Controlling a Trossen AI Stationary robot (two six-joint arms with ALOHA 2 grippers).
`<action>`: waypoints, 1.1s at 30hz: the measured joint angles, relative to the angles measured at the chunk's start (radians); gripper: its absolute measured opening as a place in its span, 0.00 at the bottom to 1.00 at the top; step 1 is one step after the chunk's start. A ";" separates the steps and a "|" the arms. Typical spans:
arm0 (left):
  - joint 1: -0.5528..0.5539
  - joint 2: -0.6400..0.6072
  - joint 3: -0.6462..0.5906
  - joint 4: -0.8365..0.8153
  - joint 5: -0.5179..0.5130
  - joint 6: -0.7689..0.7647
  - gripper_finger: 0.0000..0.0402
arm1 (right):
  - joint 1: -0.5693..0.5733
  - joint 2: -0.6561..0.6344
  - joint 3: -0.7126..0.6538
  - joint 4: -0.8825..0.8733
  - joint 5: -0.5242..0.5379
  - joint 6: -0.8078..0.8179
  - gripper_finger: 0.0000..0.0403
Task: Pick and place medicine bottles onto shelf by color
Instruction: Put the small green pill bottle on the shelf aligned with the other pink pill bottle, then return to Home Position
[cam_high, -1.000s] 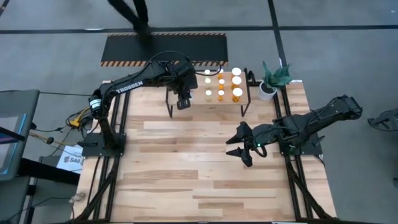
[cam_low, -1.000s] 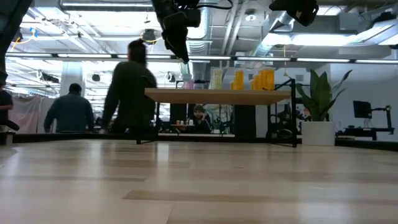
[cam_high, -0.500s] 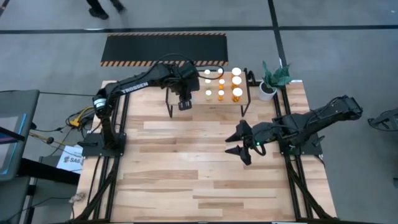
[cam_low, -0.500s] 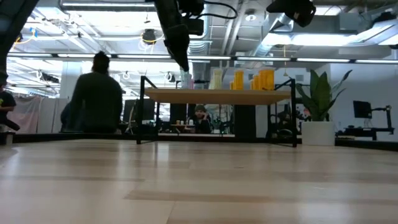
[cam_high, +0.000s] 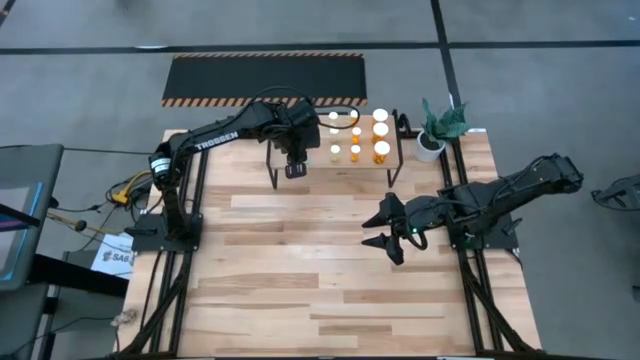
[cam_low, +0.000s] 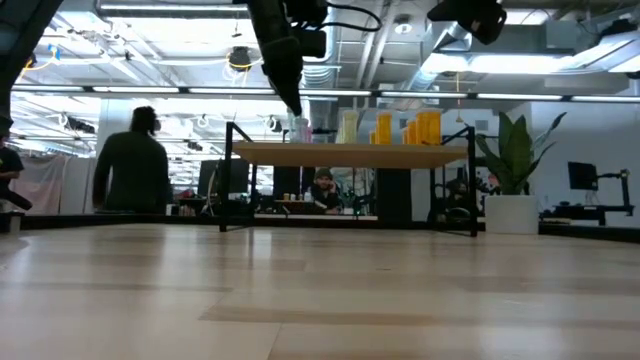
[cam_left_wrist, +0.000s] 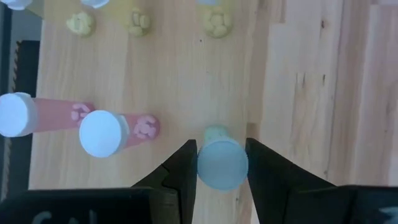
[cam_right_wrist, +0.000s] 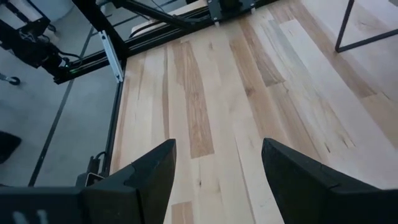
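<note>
L gripper has edged down over the shelf since a sec ago, now low at its front-L end; reads as placing, not transit. Its fingers pinch a green-bodied bottle between them, bottle base on or nearly on the shelf top. At approx 9 o'clock of it in the wrist view, two pink bottles stand beside it; orange bottles sit at the shelf's R end. R gripper waits mid-table, fingers spread wide, empty.
</note>
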 joint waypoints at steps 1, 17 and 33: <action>0.000 0.000 0.000 0.000 0.003 0.000 0.25 | -0.002 0.000 0.000 0.000 0.000 -0.004 0.65; 0.000 0.000 0.000 0.001 0.009 0.012 0.25 | -0.006 0.000 0.000 0.000 -0.002 -0.010 0.65; -0.001 -0.001 0.000 0.015 -0.024 0.010 0.48 | -0.006 0.000 0.000 0.000 -0.003 -0.010 0.65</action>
